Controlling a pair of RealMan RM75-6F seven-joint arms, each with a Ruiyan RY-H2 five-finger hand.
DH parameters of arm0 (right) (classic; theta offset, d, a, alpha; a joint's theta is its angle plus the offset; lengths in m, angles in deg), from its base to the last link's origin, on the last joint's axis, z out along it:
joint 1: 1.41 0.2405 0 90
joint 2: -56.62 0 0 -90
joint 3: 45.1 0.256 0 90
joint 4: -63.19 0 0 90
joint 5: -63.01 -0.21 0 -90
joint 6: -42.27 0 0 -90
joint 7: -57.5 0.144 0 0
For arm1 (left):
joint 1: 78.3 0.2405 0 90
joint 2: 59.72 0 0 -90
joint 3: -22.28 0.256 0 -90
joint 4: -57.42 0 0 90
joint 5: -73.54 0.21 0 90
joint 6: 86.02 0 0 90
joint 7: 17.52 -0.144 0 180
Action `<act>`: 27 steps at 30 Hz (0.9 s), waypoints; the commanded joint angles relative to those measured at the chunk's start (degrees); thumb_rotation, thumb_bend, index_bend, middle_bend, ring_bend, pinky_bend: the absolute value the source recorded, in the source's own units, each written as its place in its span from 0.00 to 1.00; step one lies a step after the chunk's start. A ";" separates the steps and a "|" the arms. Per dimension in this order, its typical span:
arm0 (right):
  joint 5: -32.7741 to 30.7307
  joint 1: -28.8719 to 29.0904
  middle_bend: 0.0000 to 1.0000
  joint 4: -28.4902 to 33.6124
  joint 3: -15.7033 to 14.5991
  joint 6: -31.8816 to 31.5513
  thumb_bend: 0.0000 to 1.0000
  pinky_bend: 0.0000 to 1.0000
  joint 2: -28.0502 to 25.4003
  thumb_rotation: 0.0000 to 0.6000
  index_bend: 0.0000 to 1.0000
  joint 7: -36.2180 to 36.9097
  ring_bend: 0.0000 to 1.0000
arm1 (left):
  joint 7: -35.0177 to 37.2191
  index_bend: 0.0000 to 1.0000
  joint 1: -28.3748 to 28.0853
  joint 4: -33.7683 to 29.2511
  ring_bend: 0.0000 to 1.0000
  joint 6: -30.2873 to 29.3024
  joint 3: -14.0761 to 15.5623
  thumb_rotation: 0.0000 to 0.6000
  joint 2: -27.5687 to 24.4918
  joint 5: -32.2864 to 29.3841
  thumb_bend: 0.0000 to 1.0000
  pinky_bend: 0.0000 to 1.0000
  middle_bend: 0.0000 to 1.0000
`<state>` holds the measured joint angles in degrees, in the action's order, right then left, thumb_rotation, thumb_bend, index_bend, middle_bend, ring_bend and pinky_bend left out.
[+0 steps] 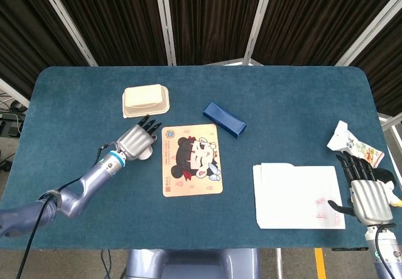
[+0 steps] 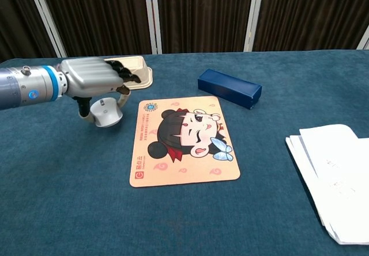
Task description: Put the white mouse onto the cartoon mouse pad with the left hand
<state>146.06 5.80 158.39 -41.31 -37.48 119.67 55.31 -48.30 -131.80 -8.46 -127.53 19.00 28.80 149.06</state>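
head view: high, looking down, whole table (image 1: 75, 90) | chest view: low, forward, nearer | shared: tabletop

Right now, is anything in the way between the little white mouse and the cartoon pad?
Nothing visible is. The left hand holds the white mouse just left of the cartoon mouse pad, with only bare blue cloth between them. The beige tray sits behind the hand, and the blue box lies beyond the pad's far right corner.

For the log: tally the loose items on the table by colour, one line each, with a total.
White: 3 - mouse, paper stack, snack packet
Beige: 1 - food tray
Dark blue: 1 - box
Multicolour: 1 - cartoon mouse pad
Black and white: 1 - plush toy
Total: 7
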 commanded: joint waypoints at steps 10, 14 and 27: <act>-0.06 0.07 0.00 0.05 -0.01 0.21 0.11 0.00 -0.15 1.00 0.00 0.27 0.00 | -0.08 0.49 -6.88 2.71 0.00 -2.24 -0.60 1.00 3.71 9.76 0.27 0.00 0.00; -0.08 0.11 0.00 0.03 -0.03 0.34 0.11 0.00 -0.22 1.00 0.00 0.45 0.00 | 2.55 0.49 -8.73 5.47 0.00 -2.41 0.29 1.00 6.03 13.00 0.27 0.00 0.00; -0.51 0.36 0.00 0.28 0.07 0.89 0.11 0.00 -0.39 1.00 0.00 0.26 0.00 | 12.63 0.49 -12.57 16.76 0.00 -4.27 3.98 1.00 13.45 20.65 0.27 0.00 0.00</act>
<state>145.55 6.16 158.67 -41.24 -36.60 119.28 55.57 -36.59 -143.94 7.37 -131.57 22.55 41.48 169.16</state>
